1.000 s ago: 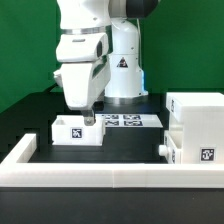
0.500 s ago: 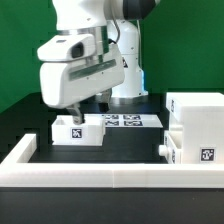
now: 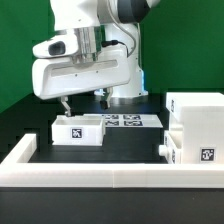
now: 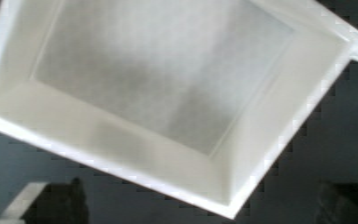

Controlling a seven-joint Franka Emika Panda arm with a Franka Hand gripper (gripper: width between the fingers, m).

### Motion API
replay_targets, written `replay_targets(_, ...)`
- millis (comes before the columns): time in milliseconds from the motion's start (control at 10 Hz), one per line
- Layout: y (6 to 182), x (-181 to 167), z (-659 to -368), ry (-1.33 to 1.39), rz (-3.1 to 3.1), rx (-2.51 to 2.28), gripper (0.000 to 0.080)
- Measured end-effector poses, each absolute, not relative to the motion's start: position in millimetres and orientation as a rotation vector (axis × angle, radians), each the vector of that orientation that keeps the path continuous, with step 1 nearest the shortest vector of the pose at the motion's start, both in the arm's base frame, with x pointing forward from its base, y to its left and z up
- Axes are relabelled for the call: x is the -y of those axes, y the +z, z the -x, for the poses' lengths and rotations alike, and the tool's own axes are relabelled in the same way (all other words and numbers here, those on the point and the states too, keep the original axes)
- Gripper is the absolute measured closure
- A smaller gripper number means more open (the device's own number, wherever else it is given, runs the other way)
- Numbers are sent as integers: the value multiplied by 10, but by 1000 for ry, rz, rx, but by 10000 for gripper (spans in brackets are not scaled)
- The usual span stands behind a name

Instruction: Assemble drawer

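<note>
A small white tray (image 3: 78,130) with a square tag on its front lies on the black table at the exterior view's left. My gripper (image 3: 82,100) hangs just above it, open and empty, with one finger off each side. In the wrist view the tray's hollow inside (image 4: 167,85) fills the picture, turned at an angle, and the gripper (image 4: 208,205) shows only as two dark fingertips (image 4: 51,200) wide apart past one corner. The large white casing (image 3: 197,112) stands at the exterior view's right. A drawer with a knob sits low in its left side.
The marker board (image 3: 125,120) lies flat behind the small tray, in front of the robot base (image 3: 125,72). A long low white rail (image 3: 110,176) edges the table's front and left side. Green backdrop behind.
The gripper was just above the small tray's wall. It has since moved level over the tray and the hand has turned broadside, with the fingers spread. The tray stays in place.
</note>
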State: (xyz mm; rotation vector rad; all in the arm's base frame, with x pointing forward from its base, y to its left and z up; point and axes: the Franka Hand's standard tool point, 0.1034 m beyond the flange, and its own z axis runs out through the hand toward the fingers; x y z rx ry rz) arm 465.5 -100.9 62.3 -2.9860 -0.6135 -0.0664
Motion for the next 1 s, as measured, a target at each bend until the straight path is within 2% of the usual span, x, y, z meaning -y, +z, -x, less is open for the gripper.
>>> replay_targets(500, 581, 959, -4630, -75, 3038, 197, 151)
replay_targets(1000, 250, 776, -4354, -142, 3066, 208, 151)
